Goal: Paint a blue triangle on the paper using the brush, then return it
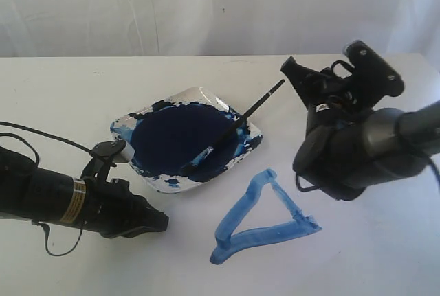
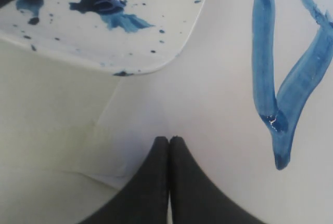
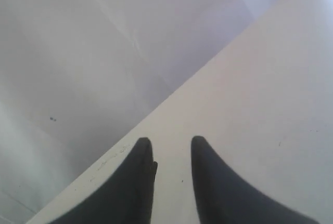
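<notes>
Shows the left hand [image 2: 169, 140] clenched tip to tip on nothing, low over the paper [image 2: 218, 94] just beside the rim of the paint-splashed dish [image 2: 156, 63], and the right hand [image 3: 171, 146] released, with a clear gap between its tips and nothing in it, above the tabletop [image 1: 62, 83]. Finds the brush [image 1: 237, 124] apart from both hands, lying slantwise in the dish, bristles seemingly in the dark paint pool [image 1: 175, 138], handle jutting past the rim toward the right hand. Puts the blue triangle [image 1: 240, 208] on the paper near the dish, its outline closed.
</notes>
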You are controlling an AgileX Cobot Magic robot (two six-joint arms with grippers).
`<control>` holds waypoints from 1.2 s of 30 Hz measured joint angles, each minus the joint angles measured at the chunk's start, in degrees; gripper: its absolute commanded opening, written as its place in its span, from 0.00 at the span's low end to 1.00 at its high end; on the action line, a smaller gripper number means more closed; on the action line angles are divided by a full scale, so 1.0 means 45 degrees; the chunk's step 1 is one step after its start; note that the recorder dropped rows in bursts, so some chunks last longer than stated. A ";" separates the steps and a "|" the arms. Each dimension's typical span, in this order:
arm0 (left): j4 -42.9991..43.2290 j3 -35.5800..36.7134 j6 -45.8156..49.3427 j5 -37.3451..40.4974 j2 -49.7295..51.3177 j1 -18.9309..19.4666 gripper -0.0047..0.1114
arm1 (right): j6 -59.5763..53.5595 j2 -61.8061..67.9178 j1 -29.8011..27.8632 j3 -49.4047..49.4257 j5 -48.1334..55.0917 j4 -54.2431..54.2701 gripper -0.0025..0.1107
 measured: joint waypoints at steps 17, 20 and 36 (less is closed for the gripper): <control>0.0000 0.0000 0.0000 0.0000 0.0000 0.0000 0.04 | -0.8453 -0.7726 0.0000 0.3569 0.4319 -0.0010 0.02; 0.0000 0.0000 0.0000 0.0000 0.0000 0.0000 0.04 | -1.0738 -0.8986 0.0000 0.3573 0.6574 -0.0010 0.02; 0.0912 -0.0339 -0.0554 0.0611 -0.0980 0.0290 0.04 | -1.4414 -1.4681 0.0058 0.3595 0.7548 0.1363 0.02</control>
